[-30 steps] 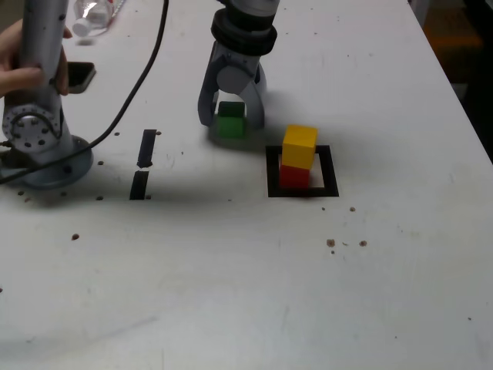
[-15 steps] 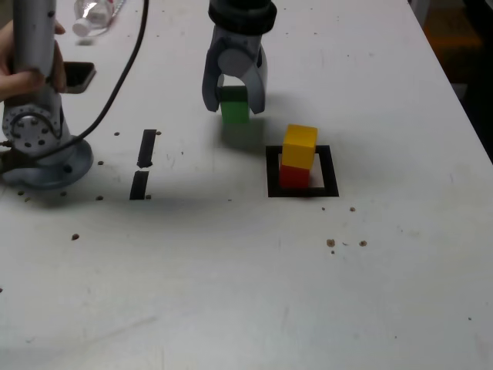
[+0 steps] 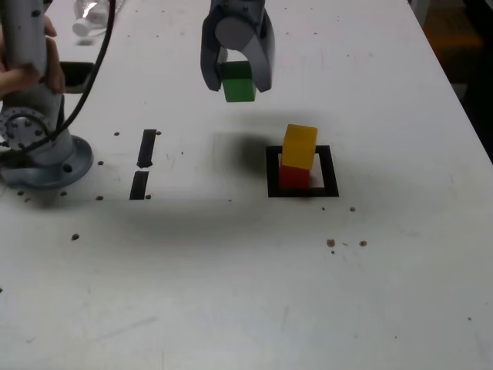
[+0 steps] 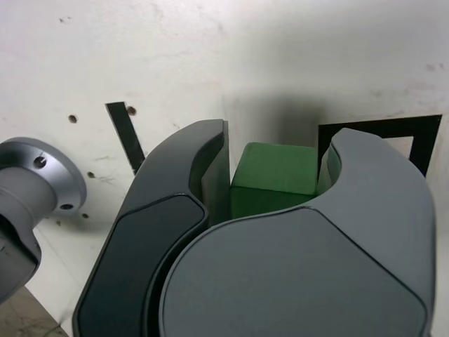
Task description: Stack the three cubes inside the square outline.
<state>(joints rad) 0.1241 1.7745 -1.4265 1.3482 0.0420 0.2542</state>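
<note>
In the exterior view's upper centre, the gripper (image 3: 237, 82), closed on the green cube (image 3: 238, 82), hangs clear of the table (image 3: 231, 293), with the yellow cube (image 3: 300, 145) atop the red cube (image 3: 293, 176) in the square outline (image 3: 330, 171) lying lower right of it.

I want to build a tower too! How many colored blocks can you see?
3. The green cube is held in the gripper above the table. The yellow cube sits on the red cube inside the square outline. None seem hidden.

Bright, even overhead light; soft shadow on the table (image 3: 231, 270) beneath the slightly blurred hand (image 3: 237, 81).
</note>
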